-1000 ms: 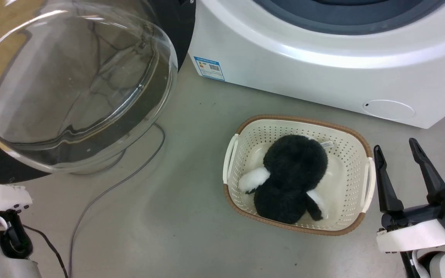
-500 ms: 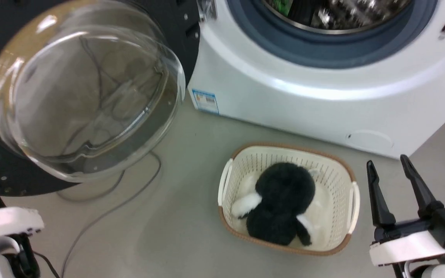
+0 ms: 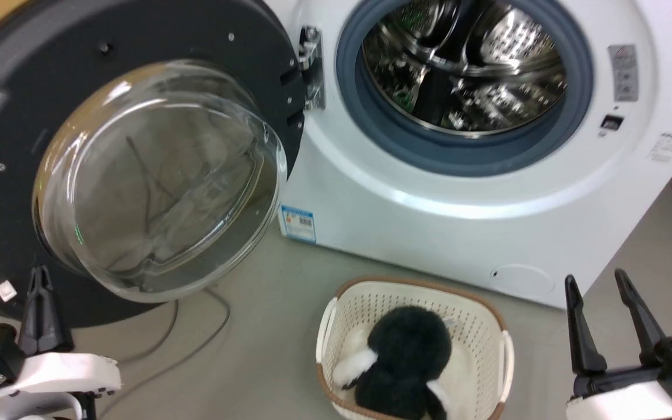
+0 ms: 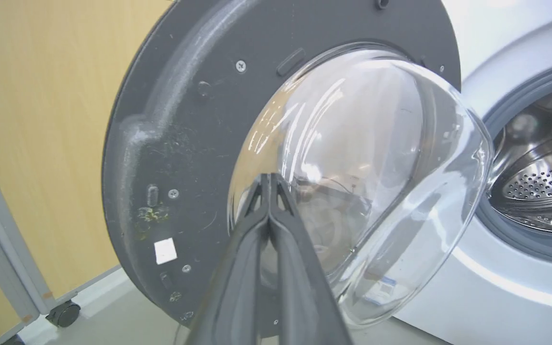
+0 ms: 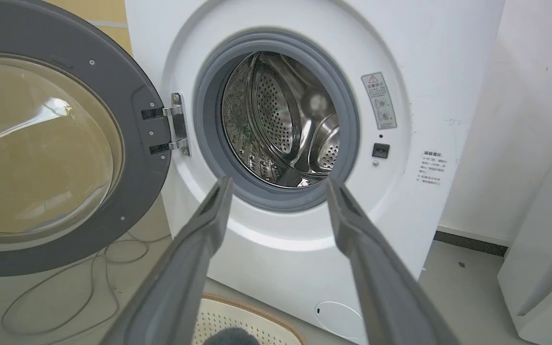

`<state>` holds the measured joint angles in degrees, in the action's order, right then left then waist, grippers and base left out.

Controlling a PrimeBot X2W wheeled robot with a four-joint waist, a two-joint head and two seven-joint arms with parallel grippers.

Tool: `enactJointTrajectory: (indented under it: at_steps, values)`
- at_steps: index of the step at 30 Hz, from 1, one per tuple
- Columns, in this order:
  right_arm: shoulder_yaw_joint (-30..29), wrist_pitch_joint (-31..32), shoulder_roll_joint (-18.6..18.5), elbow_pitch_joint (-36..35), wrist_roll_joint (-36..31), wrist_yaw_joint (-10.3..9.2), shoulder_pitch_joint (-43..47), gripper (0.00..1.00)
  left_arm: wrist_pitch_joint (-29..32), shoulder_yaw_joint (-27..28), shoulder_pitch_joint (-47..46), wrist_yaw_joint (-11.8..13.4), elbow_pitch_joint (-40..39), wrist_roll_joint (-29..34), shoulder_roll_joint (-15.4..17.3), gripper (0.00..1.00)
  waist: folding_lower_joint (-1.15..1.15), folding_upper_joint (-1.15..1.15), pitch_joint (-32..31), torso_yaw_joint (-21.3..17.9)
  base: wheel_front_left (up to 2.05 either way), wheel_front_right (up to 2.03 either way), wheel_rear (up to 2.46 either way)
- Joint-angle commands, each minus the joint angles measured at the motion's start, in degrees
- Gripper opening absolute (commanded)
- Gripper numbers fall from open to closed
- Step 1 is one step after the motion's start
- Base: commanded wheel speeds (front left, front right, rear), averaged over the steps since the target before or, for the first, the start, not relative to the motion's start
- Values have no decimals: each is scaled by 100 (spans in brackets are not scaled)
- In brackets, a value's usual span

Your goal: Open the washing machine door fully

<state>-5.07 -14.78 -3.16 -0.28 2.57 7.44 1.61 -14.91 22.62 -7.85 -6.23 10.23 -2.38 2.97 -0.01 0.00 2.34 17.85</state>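
The door (image 3: 15,116) stands swung wide to the left of the machine (image 3: 487,227), hanging on its hinge (image 3: 311,67), with its glass bowl (image 3: 155,186) bulging outward. The steel drum (image 3: 470,64) is exposed. The left end effector (image 4: 269,184), fingers pressed together on nothing, points at the lower glass; I cannot tell if it touches. The right end effector (image 3: 594,280), fingers apart and empty, is near the machine's lower right corner. On the floor (image 3: 266,350) in front, a basket (image 3: 476,326) holds a black-and-white plush (image 3: 406,361).

Laundry test space, washing machine (image 3: 429,233) on bare grey floor (image 3: 254,361), wheeled partition (image 4: 31,143), loose cable (image 5: 92,275)
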Motion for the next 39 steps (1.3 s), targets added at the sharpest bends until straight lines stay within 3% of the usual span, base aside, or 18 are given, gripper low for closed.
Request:
enactJointTrajectory:
  at_steps: [1,20,29,38,39]
  values:
    - [-12,-22,25,-26,69,5,107,100,-9,-68,90,-31,-94,11,-6,100,1,0,-165,-85,0,0,0]
    - [-58,-22,28,-195,257,5,332,100,-9,-1688,682,-119,-262,-271,-9,100,1,0,-357,-892,0,0,0]
    - [60,-22,28,-181,318,5,440,100,-9,-1875,832,-116,-169,-441,-9,100,1,0,-350,-1413,0,0,0]
    - [150,-22,28,-145,377,5,492,100,-9,-1942,866,-25,-171,-457,-9,100,1,0,-328,-1654,0,0,0]
    - [148,2,11,-156,317,0,415,0,1,-1953,797,-31,-169,-444,-16,0,1,0,-331,-1646,0,0,0]
